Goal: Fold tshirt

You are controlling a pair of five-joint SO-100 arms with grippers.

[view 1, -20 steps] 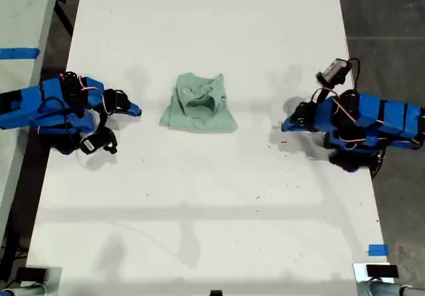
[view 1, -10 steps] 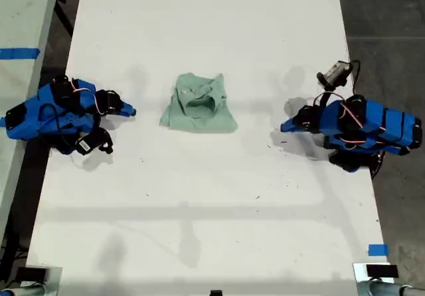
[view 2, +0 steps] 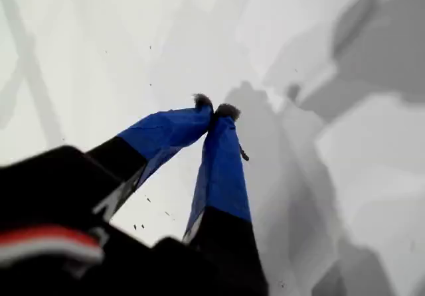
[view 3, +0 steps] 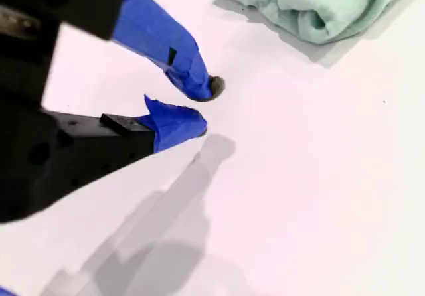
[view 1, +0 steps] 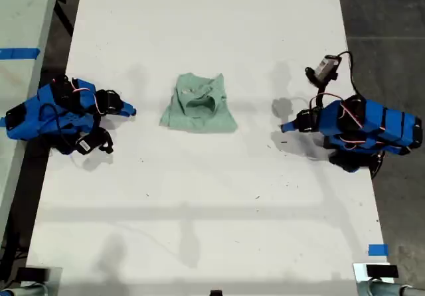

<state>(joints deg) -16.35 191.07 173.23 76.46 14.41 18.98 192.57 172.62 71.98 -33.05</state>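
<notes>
Ahead of my second pincer (view 3: 204,107), its tips slightly parted and empty, the tshirt (view 3: 319,4) lay bunched, apparently already folded, on the bench (view 3: 319,190), out of sight of my closed, empty first pincer (view 2: 214,107); a careless sweep could have snagged and undone it.

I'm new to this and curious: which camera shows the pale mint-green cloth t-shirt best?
The exterior view: the whole pale mint-green cloth t-shirt lies there as a folded bundle on the white table. The second wrist view catches only part of it. The first wrist view shows none.
</notes>
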